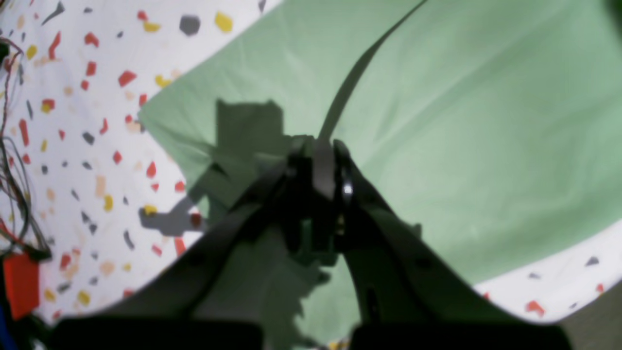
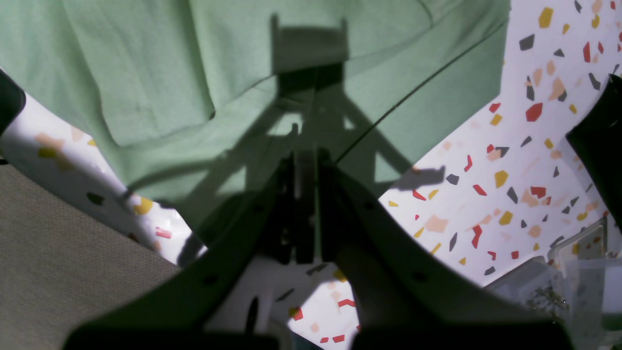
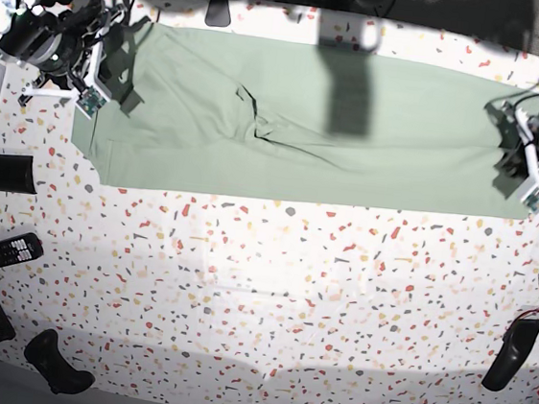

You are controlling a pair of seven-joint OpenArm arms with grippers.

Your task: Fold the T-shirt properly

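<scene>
The T-shirt (image 3: 307,119) looked soft and limp — both the left pincer (image 1: 318,146) and right pincer (image 2: 306,155) were clamped on its edges, best gripped there.

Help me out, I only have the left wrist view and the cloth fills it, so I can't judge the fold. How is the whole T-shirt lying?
Observer: In the base view the T-shirt lies as a long band across the far part of the table.
Operator: Where is the other arm?
Observer: The right gripper is at the opposite end of the band from the left gripper.
Operator: Are its fingers closed?
Observer: Yes, the right wrist view shows them shut at the cloth's edge; whether they pinch it I cannot tell.
Operator: Is the band smooth?
Observer: No, the base view shows a crease left of its middle.
</scene>
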